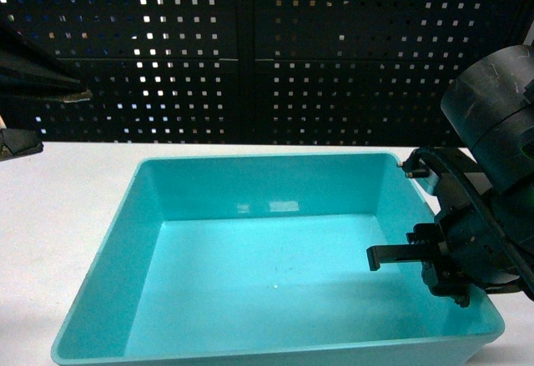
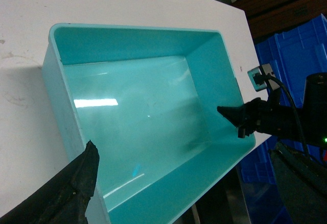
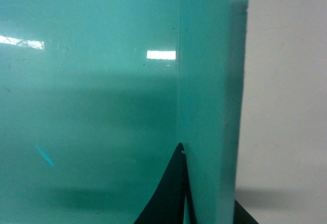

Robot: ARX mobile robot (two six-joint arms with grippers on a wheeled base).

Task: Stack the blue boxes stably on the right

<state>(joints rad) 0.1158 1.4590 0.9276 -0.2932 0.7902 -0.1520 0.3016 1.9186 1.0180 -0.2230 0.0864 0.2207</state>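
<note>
Our right gripper (image 1: 434, 258) clamped on the right wall of the turquoise tub (image 1: 250, 299), tub at the white table's (image 1: 67, 208) front edge, left gripper (image 1: 21, 141) off left, grip unclear

White table (image 1: 67, 208) fills the lower frame; dark perforated panel wall (image 1: 267, 49) spans the top, light specks showing through.
</note>
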